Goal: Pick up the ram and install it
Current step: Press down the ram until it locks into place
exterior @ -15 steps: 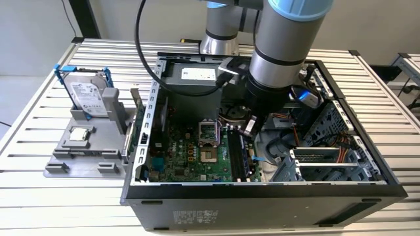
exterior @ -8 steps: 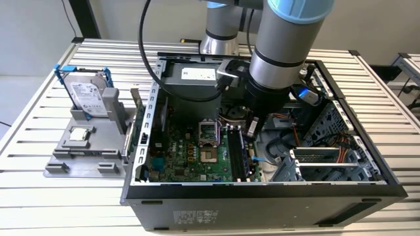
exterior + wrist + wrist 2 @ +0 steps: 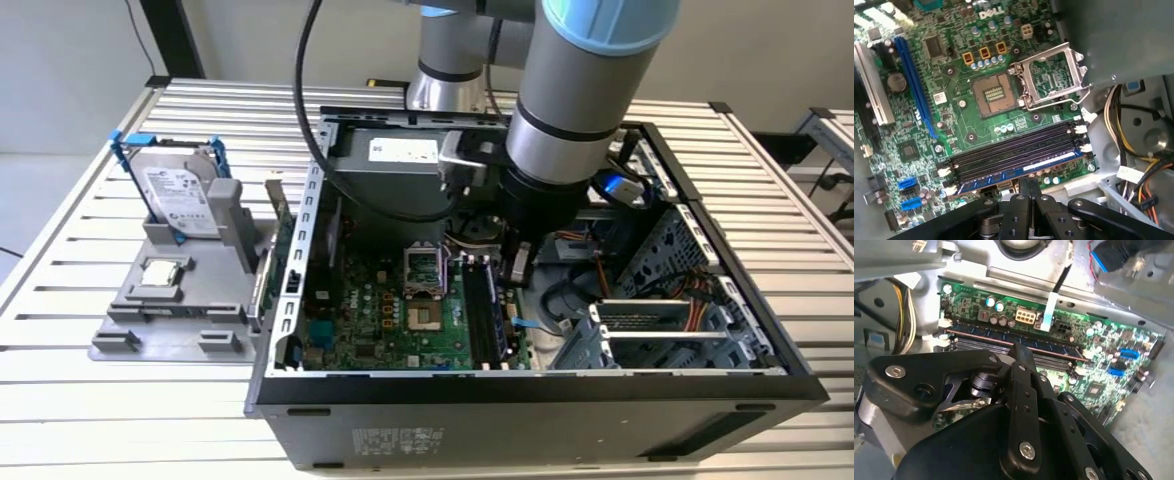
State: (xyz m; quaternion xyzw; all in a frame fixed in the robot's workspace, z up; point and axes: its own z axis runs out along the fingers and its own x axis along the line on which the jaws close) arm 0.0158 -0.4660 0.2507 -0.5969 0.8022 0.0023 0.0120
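The ram [image 3: 1054, 162] stands on edge in the outermost memory slot of the green motherboard [image 3: 954, 125], inside the open computer case [image 3: 534, 410]. In the second wrist view the ram [image 3: 1054, 347] is a dark strip with a blue and red edge. My gripper [image 3: 1024, 184] is right over the stick's middle, its black fingers [image 3: 1018, 187] drawn together above the top edge. In the exterior view the gripper [image 3: 519, 275] reaches down into the case above the ram [image 3: 483, 310]. The gripper's tip [image 3: 1021, 351] is over the stick in the second wrist view too.
An open processor socket [image 3: 994, 94] with its raised metal frame [image 3: 1054, 75] lies beside the slots. Cable bundles [image 3: 1134, 150] and a drive cage [image 3: 667, 320] crowd the case's side. Outside, a grey stand [image 3: 174, 320] holds a blue-framed hard drive [image 3: 174, 190] and a square chip [image 3: 163, 270].
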